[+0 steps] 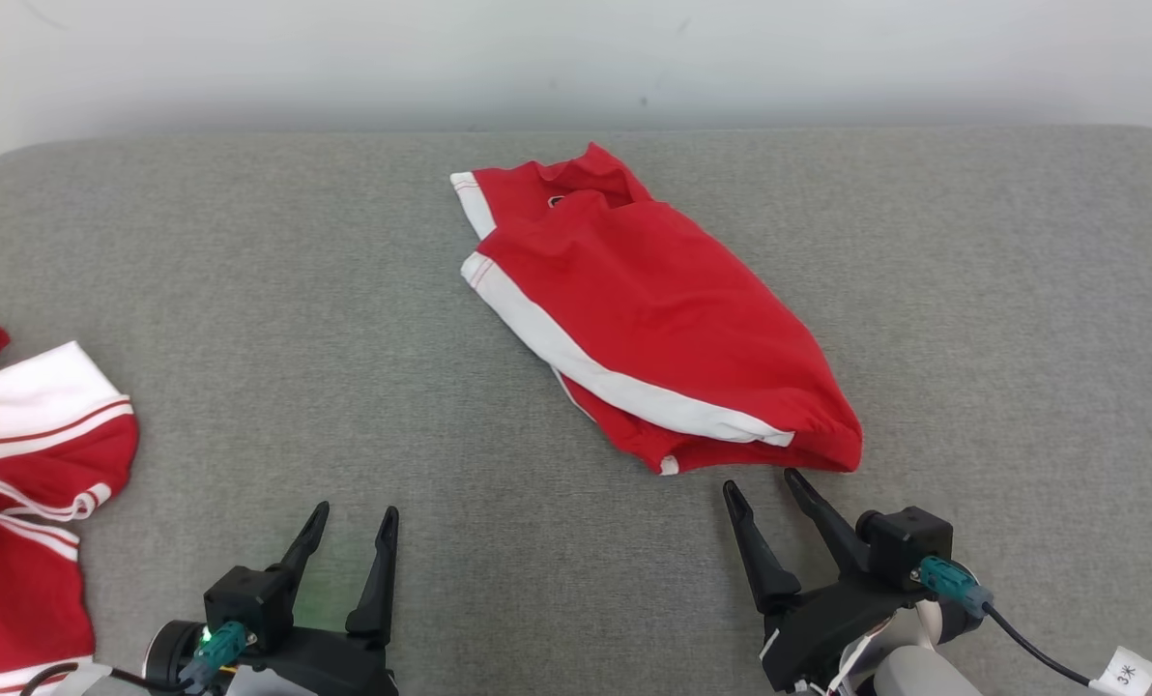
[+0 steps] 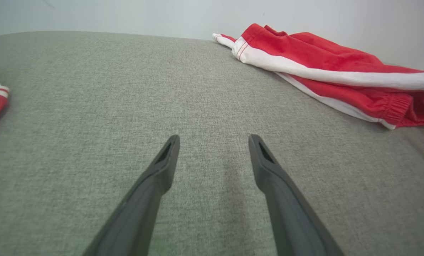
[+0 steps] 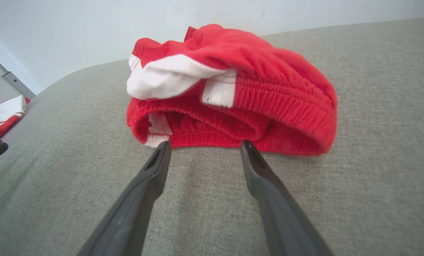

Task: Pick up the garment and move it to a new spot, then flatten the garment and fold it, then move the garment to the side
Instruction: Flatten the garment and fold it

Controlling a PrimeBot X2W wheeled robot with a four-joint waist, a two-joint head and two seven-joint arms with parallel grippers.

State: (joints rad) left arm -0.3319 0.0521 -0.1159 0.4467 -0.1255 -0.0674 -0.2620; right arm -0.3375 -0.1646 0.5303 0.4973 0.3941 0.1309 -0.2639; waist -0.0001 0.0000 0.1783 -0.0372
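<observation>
The garment [image 1: 653, 309] is a pair of red shorts with white side stripes, lying bunched on the grey cushion, slanting from the far middle toward the near right. Its elastic waistband [image 3: 233, 124] faces my right gripper [image 1: 760, 481], which stands open with its tips just short of the waistband edge and holds nothing. In the right wrist view the right gripper [image 3: 204, 144] nearly touches the red hem. My left gripper [image 1: 357, 510] is open over bare fabric at the near left, well apart from the shorts [image 2: 326, 71]. Its fingers [image 2: 165, 160] are empty.
A second red and white garment [image 1: 25, 503] lies at the left edge of the grey cushion [image 1: 247, 319], partly cut off. A pale wall [image 1: 576, 58] rises behind the cushion's far edge. Bare cushion lies between the two garments.
</observation>
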